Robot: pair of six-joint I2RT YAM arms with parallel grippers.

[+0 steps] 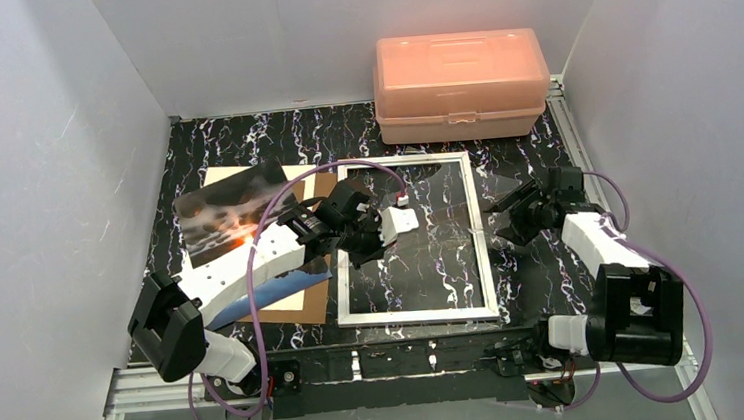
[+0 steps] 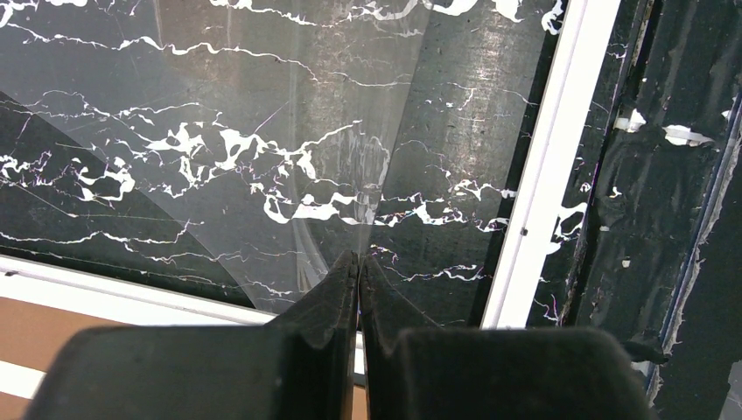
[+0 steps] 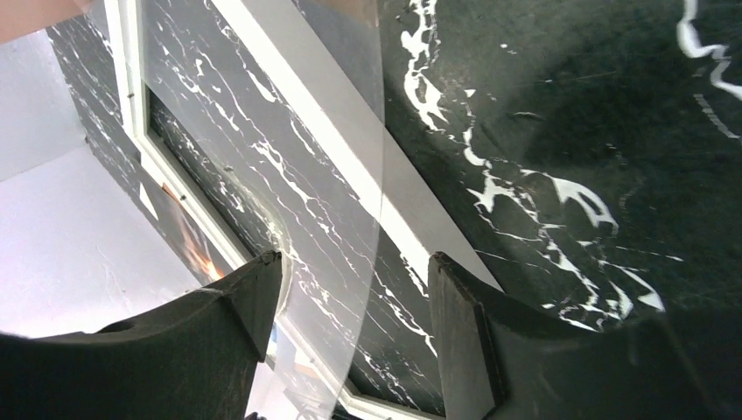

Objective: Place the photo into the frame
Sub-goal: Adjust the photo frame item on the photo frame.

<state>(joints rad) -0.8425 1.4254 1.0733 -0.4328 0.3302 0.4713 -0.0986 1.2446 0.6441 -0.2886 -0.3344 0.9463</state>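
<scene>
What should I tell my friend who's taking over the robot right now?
Left pincer: shut, seemingly pinching the clear sheet over the frame.
Right pincer: open, that sheet's edge between its jaws.
Photo: on the brown board, left of the frame, partly under the left arm.
Done: photo not in the frame yet.
Left: lay the photo in the frame.
</scene>
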